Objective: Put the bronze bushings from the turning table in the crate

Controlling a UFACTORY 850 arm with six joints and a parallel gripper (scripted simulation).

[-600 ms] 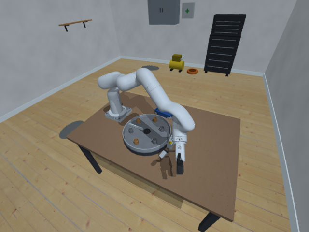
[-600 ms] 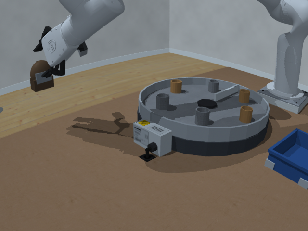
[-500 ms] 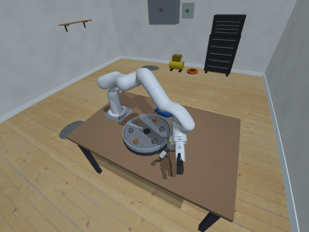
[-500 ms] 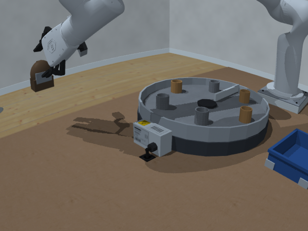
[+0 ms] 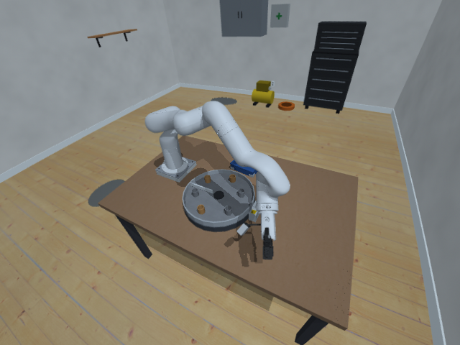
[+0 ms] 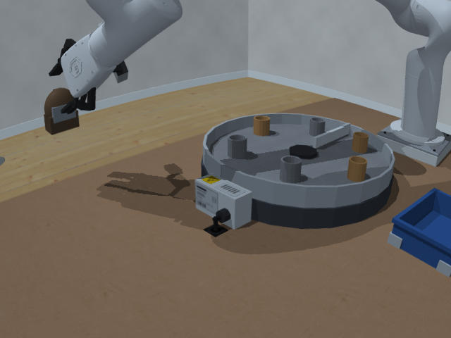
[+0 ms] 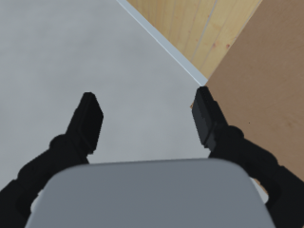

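My gripper (image 5: 268, 248) stands fully open with nothing between the fingers; in the wrist view they frame only wall, floor and the bench edge. It hangs above the bench (image 5: 319, 237) beside the turning table (image 6: 302, 192), on the side facing the near long edge and well apart from every bushing. Three bronze bushings (image 6: 261, 125) (image 6: 359, 142) (image 6: 356, 169) stand upright in the turning table, interleaved with three steel bushings (image 6: 237, 146) (image 6: 316, 126) (image 6: 290, 169); none has reached the crate (image 6: 422, 227), which lies just beside the turning table toward the bench's far edge, near the arm's base plate (image 5: 188, 165). I judge the bronze bushings to be rigid, short hollow cylinders, fairly dense for their size, with smooth walls that may slip under a light pinch. The recommended hold is across the outer diameter, at mid-height, descending from above with fingers straddling the wall; the raised rim and the radial divider (image 6: 333, 135) limit side approach. As the table presumably rotates, timing of the descent matters. A control box (image 6: 223, 202) projects from the turning table's side nearest my gripper and should be avoided. The bench top is flat, matt brown, apparently offering fair friction. The room has plank flooring, grey walls, a black drawer cabinet (image 5: 334, 67) and a yellow compressor (image 5: 263, 95) at the far wall.
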